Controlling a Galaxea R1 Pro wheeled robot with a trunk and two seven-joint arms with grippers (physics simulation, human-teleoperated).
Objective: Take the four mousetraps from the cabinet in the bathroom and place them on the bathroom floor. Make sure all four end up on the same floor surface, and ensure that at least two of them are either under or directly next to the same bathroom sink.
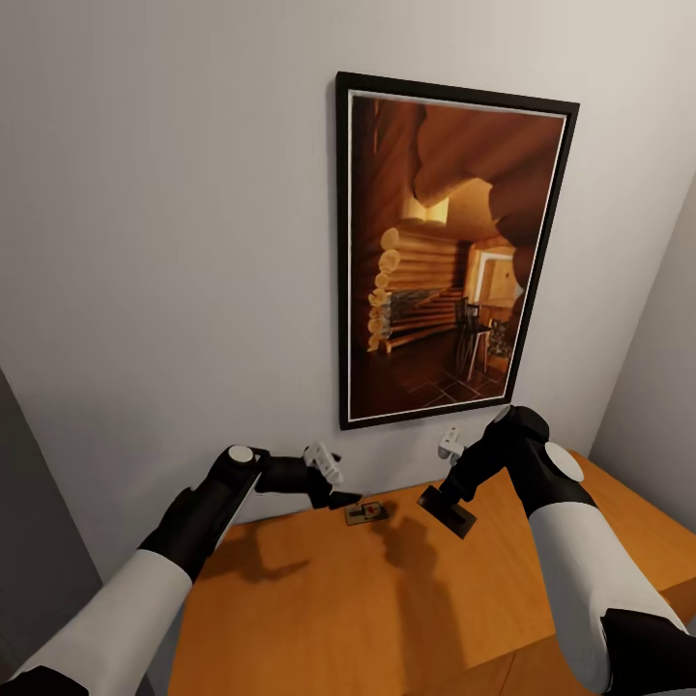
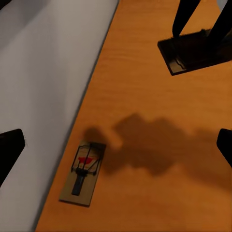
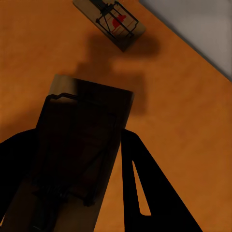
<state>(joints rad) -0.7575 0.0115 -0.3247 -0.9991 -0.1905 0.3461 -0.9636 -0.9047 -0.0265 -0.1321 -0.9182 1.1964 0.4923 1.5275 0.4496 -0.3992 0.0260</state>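
On the far side, a pale wall (image 1: 174, 242) is rising straight from the cabinet (image 1: 387, 609) top's back edge, a large framed picture (image 1: 449, 256) hanging on it above. The orange-brown top is lying open toward the near edge. One mousetrap (image 1: 366, 512) is resting flat near the wall. The right gripper (image 1: 447, 503) is clamping a second, shadowed mousetrap (image 1: 448, 512) just right of it, lifted above the wood. The left gripper (image 1: 333, 486) is hovering wide apart, holding nothing

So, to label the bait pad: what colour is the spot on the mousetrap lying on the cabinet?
Red, on the tan mousetrap; clearest in the right wrist view.
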